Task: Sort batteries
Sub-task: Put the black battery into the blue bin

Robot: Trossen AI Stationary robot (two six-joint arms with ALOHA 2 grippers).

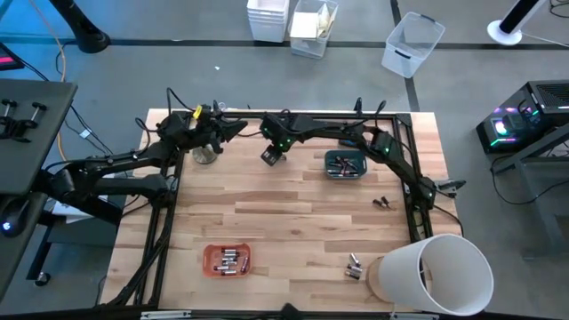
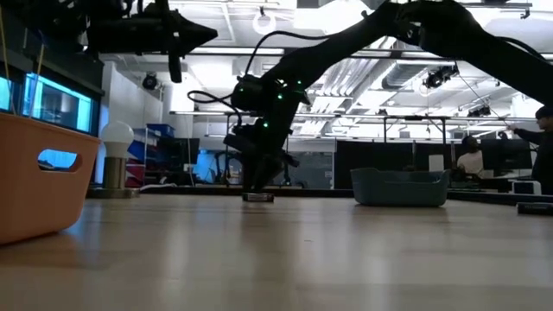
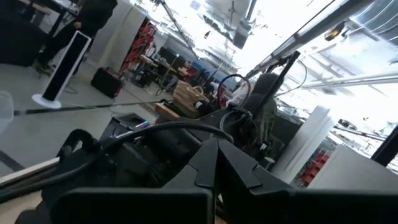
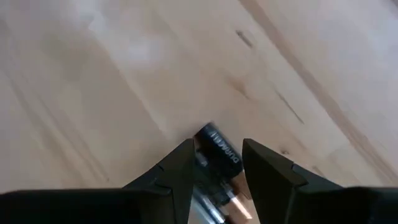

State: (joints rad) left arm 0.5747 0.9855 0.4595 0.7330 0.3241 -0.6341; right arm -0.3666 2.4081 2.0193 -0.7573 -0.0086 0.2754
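Black-and-copper, the battery (image 4: 217,152) you are after is lying on the bench (image 1: 293,222) near the far edge, roughly mid-width, and your right hand (image 4: 216,163) is straddling it with its fingers apart, one on each side, not yet clamped. Around it, the sorting is looking partly done: several batteries are sitting in the orange tray (image 1: 227,260) near the front edge, and others in the teal bin (image 1: 345,164) toward the far right. Loose cells are waiting by the right edge (image 1: 383,203) and near the front right corner (image 1: 354,267), beside the white bucket (image 1: 436,274). Your left hand (image 1: 233,127) is idling above the far left corner; its fingers are shut.
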